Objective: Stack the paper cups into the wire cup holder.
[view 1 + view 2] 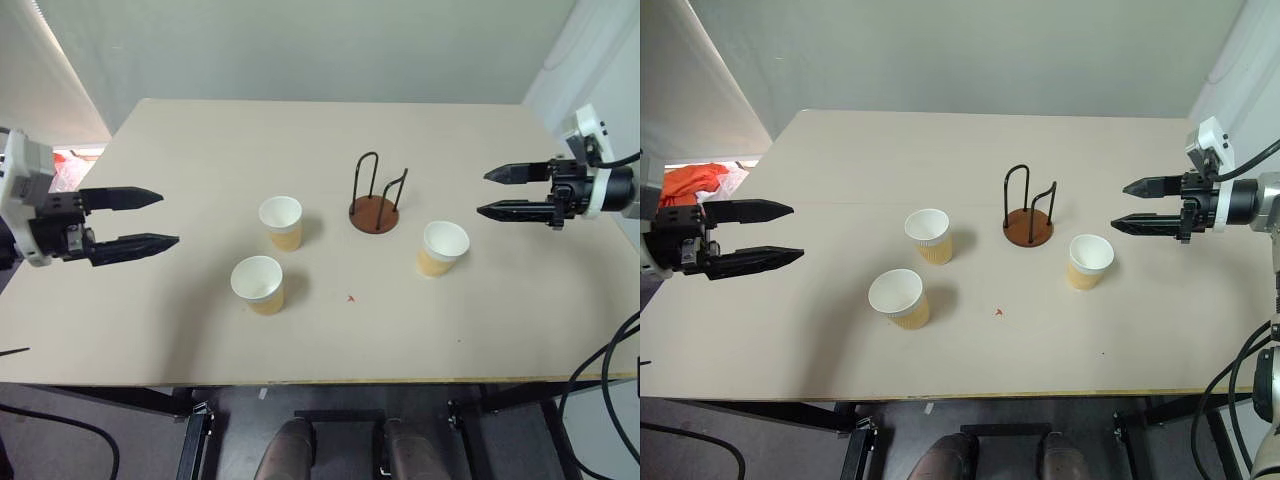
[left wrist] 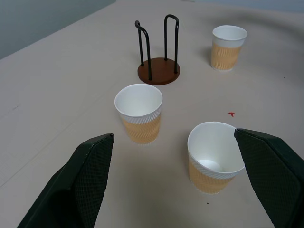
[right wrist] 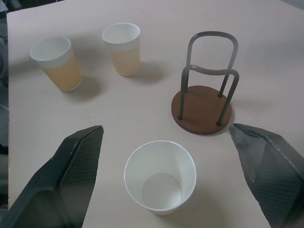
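Paper cups, three, tan-yellow with white rolled rims, upright on the beige table [image 1: 200,340]: nearest cup [image 1: 258,285]; second cup [image 1: 281,222] just behind it; third cup [image 1: 443,248] right of the holder. Wire cup holder [image 1: 374,194], reddish-brown disc base with black wire loops, empty, mid-table. Left gripper [image 1: 150,226] and right gripper [image 1: 496,193], fingers spread, empty, hover at opposite table edges.

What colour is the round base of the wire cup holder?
Reddish-brown; the wire cup holder base shows best in the right wrist view.
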